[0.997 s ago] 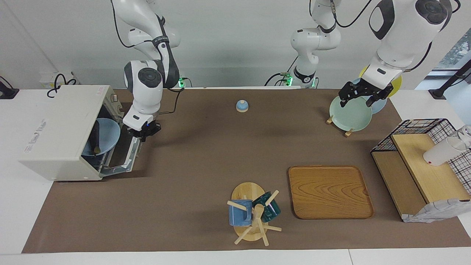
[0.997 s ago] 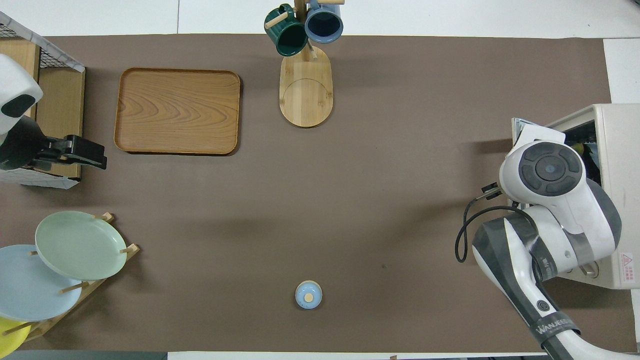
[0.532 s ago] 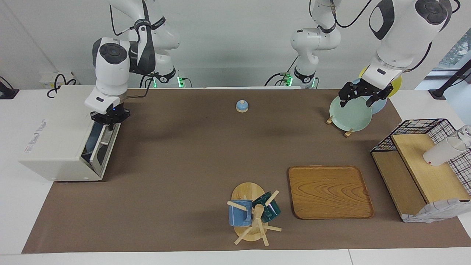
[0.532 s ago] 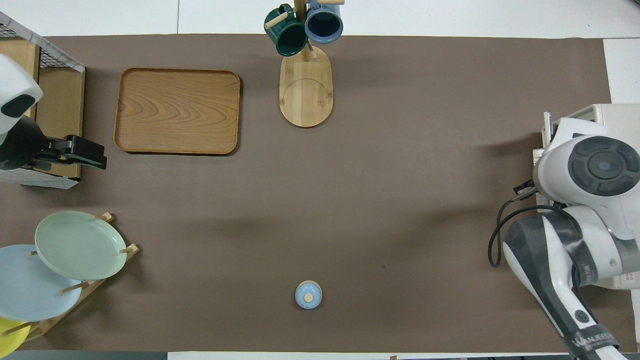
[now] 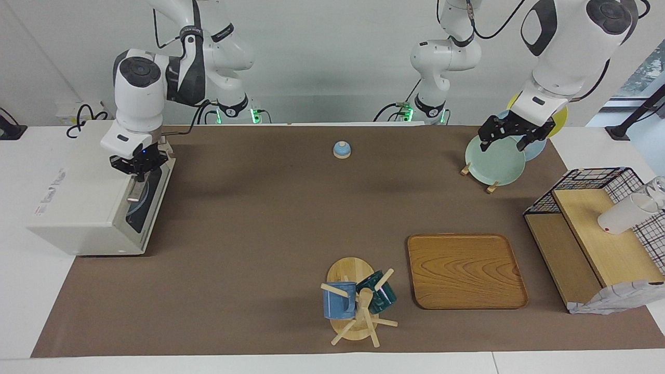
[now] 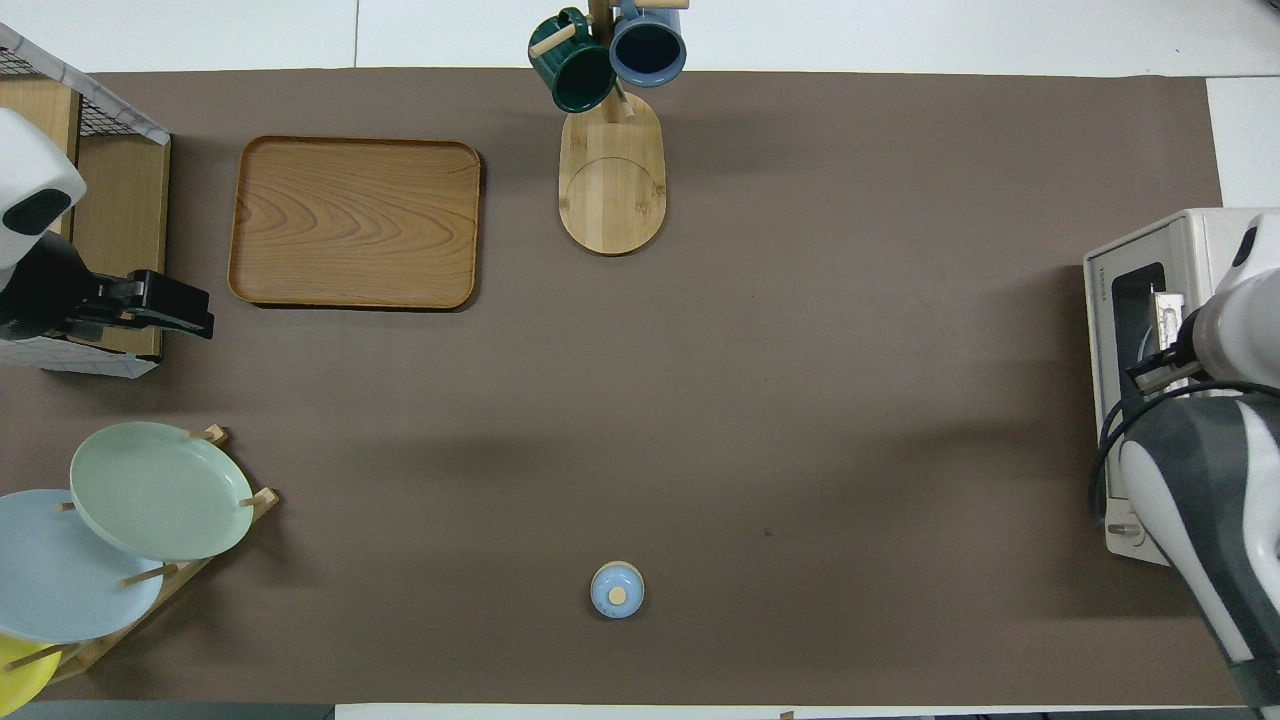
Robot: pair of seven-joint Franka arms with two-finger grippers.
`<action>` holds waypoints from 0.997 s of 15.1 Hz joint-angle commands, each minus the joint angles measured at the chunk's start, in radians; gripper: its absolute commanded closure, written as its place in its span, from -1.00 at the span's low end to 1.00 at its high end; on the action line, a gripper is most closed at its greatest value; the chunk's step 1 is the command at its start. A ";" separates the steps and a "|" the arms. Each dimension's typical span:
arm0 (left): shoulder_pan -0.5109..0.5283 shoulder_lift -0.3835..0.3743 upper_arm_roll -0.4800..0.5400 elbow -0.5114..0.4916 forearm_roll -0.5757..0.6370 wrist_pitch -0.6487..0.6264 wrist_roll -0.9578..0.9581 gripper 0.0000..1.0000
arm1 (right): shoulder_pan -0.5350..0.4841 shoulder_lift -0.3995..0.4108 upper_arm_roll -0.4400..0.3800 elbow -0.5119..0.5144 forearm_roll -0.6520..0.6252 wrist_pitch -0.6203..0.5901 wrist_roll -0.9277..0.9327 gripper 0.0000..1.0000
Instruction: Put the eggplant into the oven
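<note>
The off-white oven [image 5: 78, 197] stands at the right arm's end of the table, with its dark glass door [image 5: 150, 197] up and shut. The eggplant is hidden; only a pale blue plate shows faintly through the glass. My right gripper [image 5: 139, 169] hangs at the top of the door, right at the end of the silver bar handle [image 5: 135, 190]. In the overhead view the right arm covers part of the oven [image 6: 1200, 235]. My left gripper [image 5: 511, 136] waits open and holds nothing, above the plate rack [image 5: 491, 184]. It also shows in the overhead view [image 6: 195, 312].
A small blue bell [image 5: 341, 149] sits near the robots at mid-table. A mug tree [image 5: 358, 304] and a wooden tray [image 5: 465, 270] lie farther out. At the left arm's end stands a black wire basket [image 5: 597, 179] with a wooden shelf and a white cup [image 5: 621, 215].
The oven door swung up from lying open to shut, with my right gripper rising along with its handle toward the oven's top. The left arm stayed still.
</note>
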 commanded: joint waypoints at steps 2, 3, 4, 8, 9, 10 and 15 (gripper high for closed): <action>0.012 -0.020 -0.005 -0.016 -0.010 0.006 -0.003 -1.00 | 0.075 0.028 0.009 0.208 0.185 -0.208 0.021 0.38; 0.012 -0.020 -0.005 -0.016 -0.010 0.006 -0.004 -1.00 | 0.088 0.027 0.010 0.237 0.205 -0.250 0.073 0.34; 0.012 -0.020 -0.005 -0.016 -0.010 0.006 -0.003 -1.00 | 0.110 0.027 0.010 0.268 0.232 -0.297 0.125 0.28; 0.010 -0.020 -0.005 -0.016 -0.010 0.006 -0.004 -1.00 | 0.147 0.033 0.009 0.375 0.278 -0.411 0.192 0.07; 0.012 -0.020 -0.005 -0.016 -0.010 0.006 -0.004 -1.00 | 0.142 0.033 0.009 0.396 0.285 -0.426 0.192 -0.10; 0.010 -0.020 -0.005 -0.016 -0.010 0.006 -0.003 -1.00 | 0.136 0.036 0.007 0.412 0.289 -0.446 0.192 -0.66; 0.010 -0.020 -0.005 -0.016 -0.010 0.006 -0.003 -1.00 | 0.121 0.050 -0.004 0.430 0.332 -0.437 0.199 -1.00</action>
